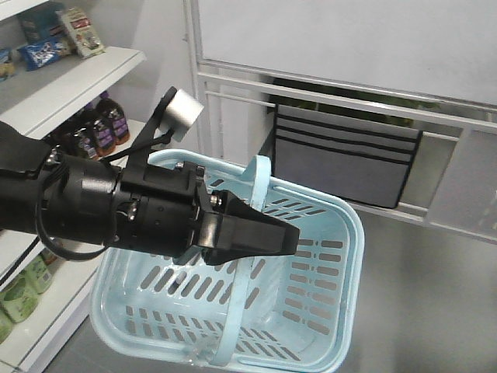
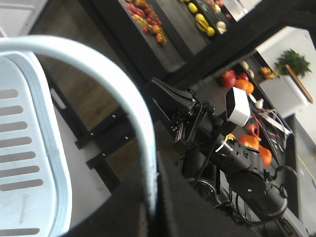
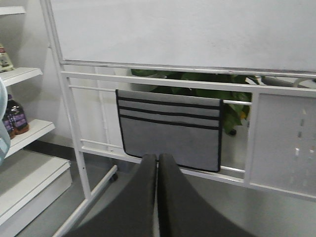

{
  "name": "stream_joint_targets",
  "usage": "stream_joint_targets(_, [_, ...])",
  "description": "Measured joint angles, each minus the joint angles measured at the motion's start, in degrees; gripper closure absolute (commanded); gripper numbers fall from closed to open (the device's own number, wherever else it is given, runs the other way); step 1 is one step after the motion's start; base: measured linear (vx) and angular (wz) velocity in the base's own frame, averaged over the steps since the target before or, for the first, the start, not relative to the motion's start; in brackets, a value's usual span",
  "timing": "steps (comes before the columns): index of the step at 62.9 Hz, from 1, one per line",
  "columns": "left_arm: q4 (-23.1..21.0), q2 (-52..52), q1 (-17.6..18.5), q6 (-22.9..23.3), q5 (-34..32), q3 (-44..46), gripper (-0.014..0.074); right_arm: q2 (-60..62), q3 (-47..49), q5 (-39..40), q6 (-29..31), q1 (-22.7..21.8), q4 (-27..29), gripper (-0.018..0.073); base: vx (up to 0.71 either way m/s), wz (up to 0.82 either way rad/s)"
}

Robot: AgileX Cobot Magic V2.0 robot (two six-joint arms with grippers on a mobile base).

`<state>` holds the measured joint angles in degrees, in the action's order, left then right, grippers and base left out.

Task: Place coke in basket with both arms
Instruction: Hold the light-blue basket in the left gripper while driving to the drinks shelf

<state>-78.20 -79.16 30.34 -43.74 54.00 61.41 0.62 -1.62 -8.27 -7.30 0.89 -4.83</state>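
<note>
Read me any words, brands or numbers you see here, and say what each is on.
None can be read.
Snack packets on the upper shelf: print too blurred.
Bottles with purple labels: too small.
The basket and the grey pouch: no text shows.

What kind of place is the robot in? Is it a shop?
Most likely a small shop, or a room set up like one. Shelves hold bottles and snack packets, there is a light blue shopping basket, and the left wrist view shows a stand of fruit.
</note>
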Motion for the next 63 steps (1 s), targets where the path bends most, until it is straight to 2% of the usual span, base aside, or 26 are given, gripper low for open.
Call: stream_joint_targets(63, [0.0,0.0,0.0,0.0,0.0,0.0,0.0603,0.0,0.0,0.0,0.0,0.0,0.0,0.0564,0.11,0.42])
